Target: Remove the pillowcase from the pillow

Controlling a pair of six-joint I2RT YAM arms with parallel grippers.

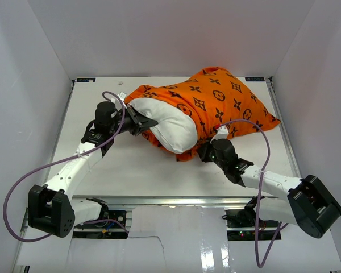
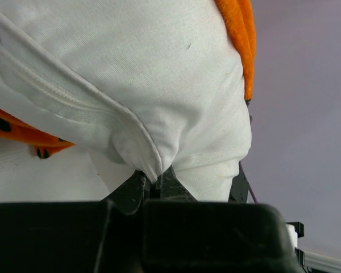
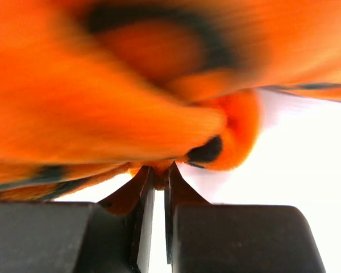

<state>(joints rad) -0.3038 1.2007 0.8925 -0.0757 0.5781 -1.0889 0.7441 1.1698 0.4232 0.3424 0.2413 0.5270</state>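
- Partly done, est.: pillow end was bared; rest sat inside pillowcase.
- Left gripper was clamped on pillow seam.
- Right gripper was clamped on pillowcase hem.

white table, white enclosure walls, metal rail along near edge

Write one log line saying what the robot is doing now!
left jaws: shut on pillow seam | right jaws: shut on pillowcase edge | state: pillow end sticking out of pillowcase, rest covered
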